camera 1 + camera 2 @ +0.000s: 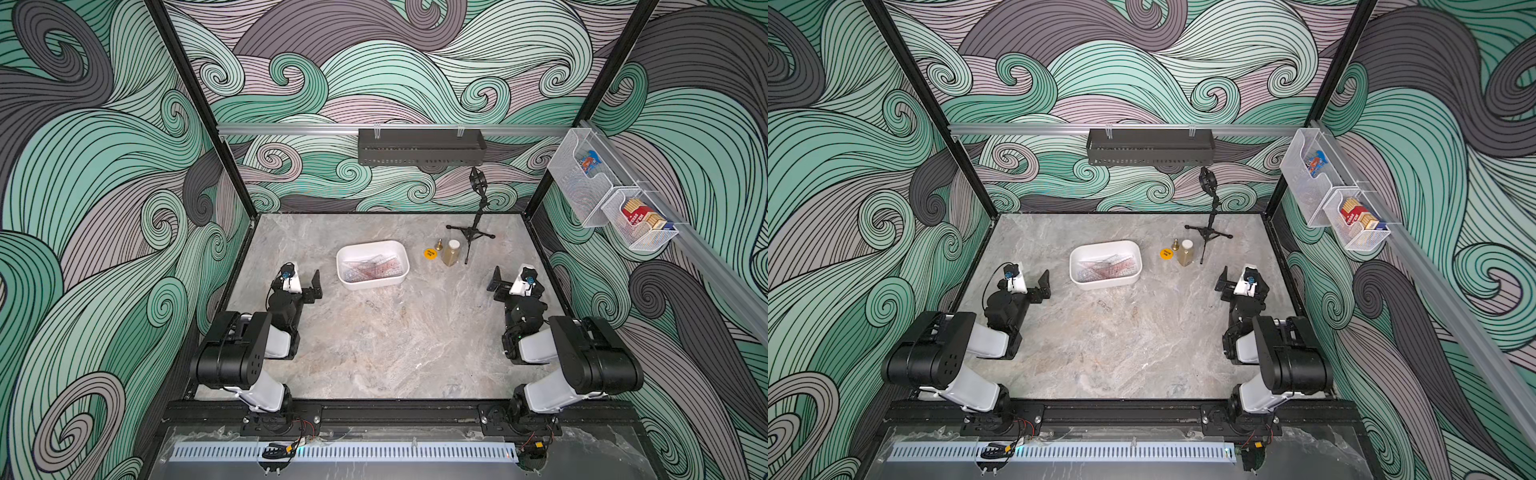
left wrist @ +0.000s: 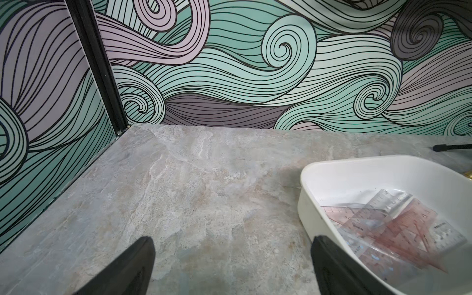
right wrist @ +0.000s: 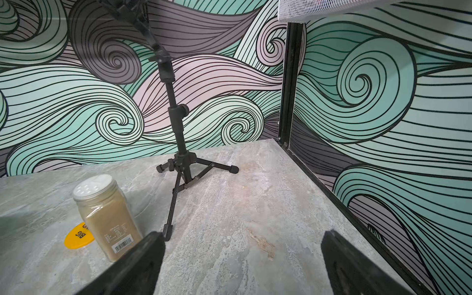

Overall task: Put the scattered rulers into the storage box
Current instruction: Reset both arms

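- Top view, left of the frame: the left gripper [image 1: 316, 286] sits low over the marbled table [image 1: 374, 345]. Its jaws are spread wide, and it is just beside the left end of the storage box [image 1: 371, 243] without touching it.
- Left wrist view: its jaws stand far apart with bare tabletop between them. The box's near corner fills the lower right of the frame.
- Centre of both top views: the white box rests flat on the table. The rulers [image 1: 372, 266] lie inside it in an overlapping heap of pinkish and clear pieces. In the left wrist view, a clear straight strip [image 2: 388, 204] lies among the pinkish ones.
- Right of the box, near one another: a yellow disc [image 1: 429, 253], a small brass-coloured piece [image 1: 438, 242], a white-lidded jar [image 1: 451, 252] of tan powder and a black tripod stand [image 1: 471, 235].
- Right of the frame: the right gripper [image 1: 495, 281] sits low, jaws spread wide, well apart from the box. The right wrist view shows bare table between its jaws, with the jar at lower left.
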You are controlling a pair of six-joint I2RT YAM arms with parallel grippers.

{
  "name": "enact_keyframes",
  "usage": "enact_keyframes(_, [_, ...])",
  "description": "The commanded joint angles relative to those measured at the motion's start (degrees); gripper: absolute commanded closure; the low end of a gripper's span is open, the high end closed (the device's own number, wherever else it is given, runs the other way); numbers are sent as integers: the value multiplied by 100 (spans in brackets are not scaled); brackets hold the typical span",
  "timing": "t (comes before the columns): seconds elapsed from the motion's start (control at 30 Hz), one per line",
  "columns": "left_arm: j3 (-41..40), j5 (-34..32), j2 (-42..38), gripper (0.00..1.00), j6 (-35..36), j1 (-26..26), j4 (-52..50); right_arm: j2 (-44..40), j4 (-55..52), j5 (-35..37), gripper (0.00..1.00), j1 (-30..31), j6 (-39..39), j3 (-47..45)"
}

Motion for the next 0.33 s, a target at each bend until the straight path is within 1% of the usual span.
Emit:
enact_keyframes(0.0, [17,72,68,1,-38,31,217,-5,332,-201,0,47,-96,-118])
enact_keyframes(0.07, [17,71,69,1,-39,31,217,12,-41,-262,0,48,-106,76])
enact_keyframes(0.13, [16,78,68,1,-40,34,225,3,-597,-875,0,-10,-257,344])
enact_keyframes(0.3, [17,80,66,2,-39,36,223,-20,-256,-976,0,-68,-233,171])
